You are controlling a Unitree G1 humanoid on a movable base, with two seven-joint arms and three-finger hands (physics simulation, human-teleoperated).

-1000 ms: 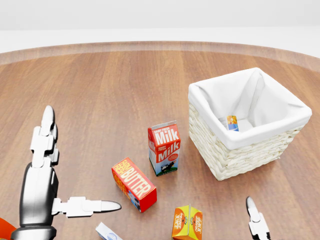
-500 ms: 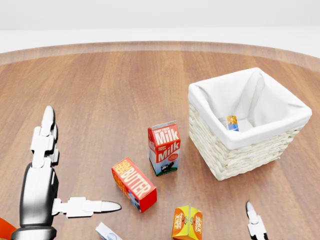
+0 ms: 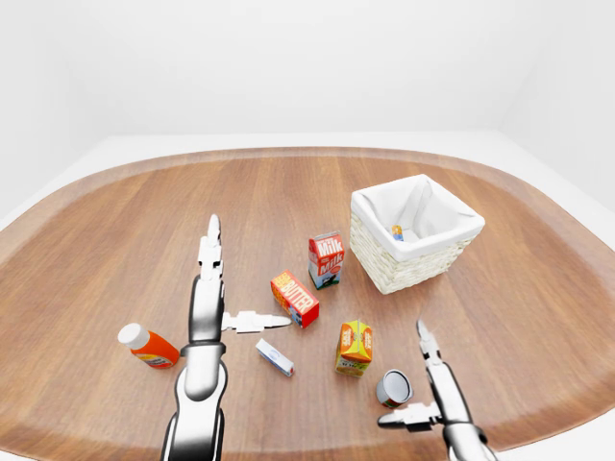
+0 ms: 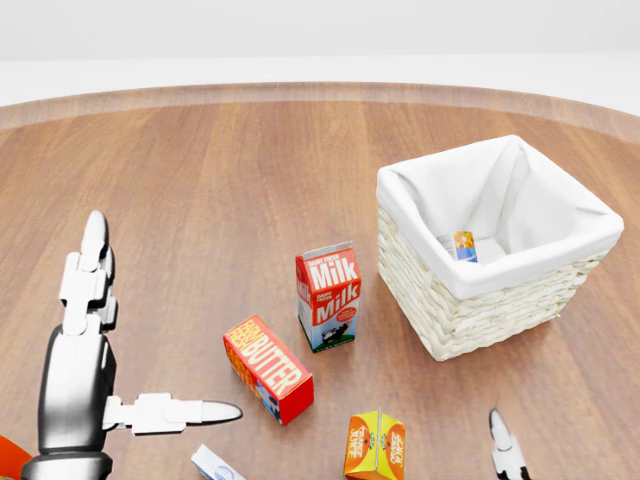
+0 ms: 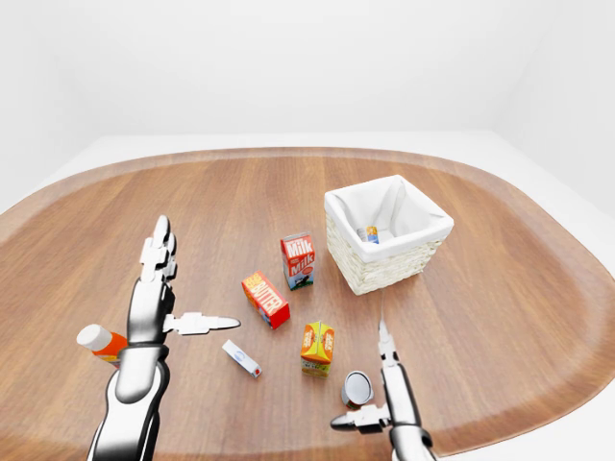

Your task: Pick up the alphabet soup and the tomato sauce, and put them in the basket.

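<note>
The wicker basket (image 3: pixel 382 269) with a white liner stands right of centre. A small can (image 4: pixel 463 245) with an orange and blue label lies inside it. A second can (image 3: pixel 394 387), apparently the tomato sauce, lies on its side on the table at the lower right, its metal end facing me. My right hand (image 3: pixel 404 375) is open, its long finger just right of this can and its thumb below it, not closed round it. My left hand (image 3: pixel 245 279) is open at the lower left, fingers pointing up the view, thumb toward the butter box, holding nothing.
A milk carton (image 3: pixel 326 259), a red butter box (image 3: pixel 295 299) and an orange juice carton (image 3: pixel 354 347) stand between my hands and the basket. A small white and blue box (image 3: pixel 275 357) lies below my left thumb. An orange bottle (image 3: pixel 147 347) lies at the far left.
In the head view my right hand's fingertip has sunk a little toward the bottom edge. The left hand and all objects stay where they were.
</note>
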